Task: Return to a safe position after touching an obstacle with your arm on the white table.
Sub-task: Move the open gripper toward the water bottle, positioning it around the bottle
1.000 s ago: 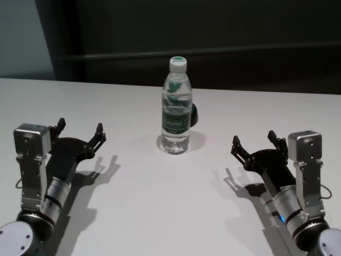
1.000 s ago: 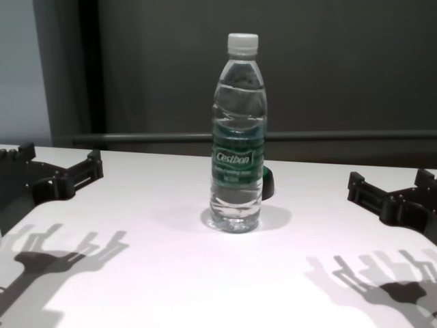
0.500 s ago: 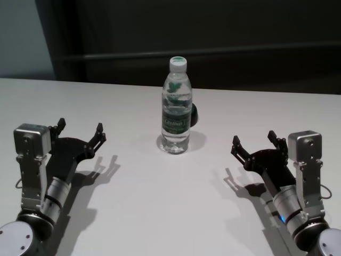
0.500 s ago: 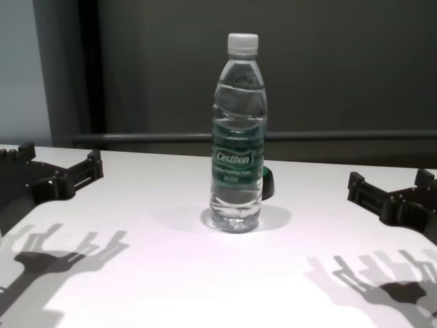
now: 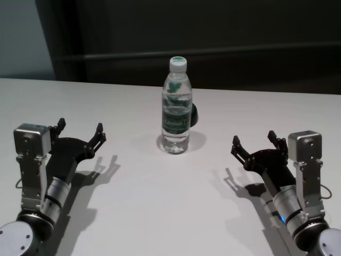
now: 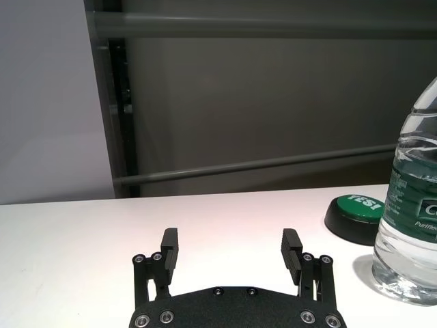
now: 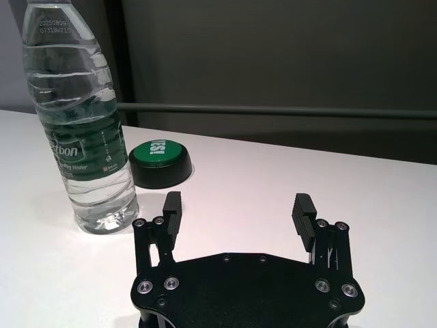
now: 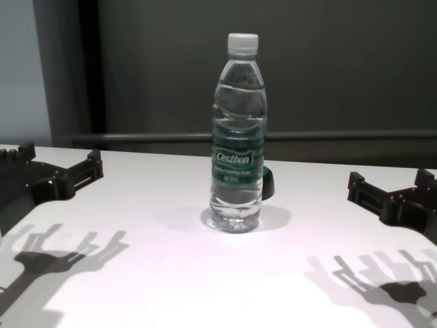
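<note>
Standing upright mid-table, bottle [image 5: 176, 106] between left end effector [image 5: 80, 131] and right end effector [image 5: 254, 142], both released, well apart

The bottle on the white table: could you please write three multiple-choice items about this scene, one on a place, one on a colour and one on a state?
1. Where does the green button lie?
A. Just behind the bottle
B. Under the left hand
C. On the bottle's cap

2. What colour is the bottle's cap?
A. Red
B. White
C. Black

3. How do the two hands stand?
A. Both open, holding nothing
B. Right hand shut on the bottle
C. Both touching the bottle

Answers: 1 A, it shows just past the bottle's base on the table. 2 B, the chest view shows a white screw cap. 3 A, each wrist view shows spread fingers with nothing between them.
</note>
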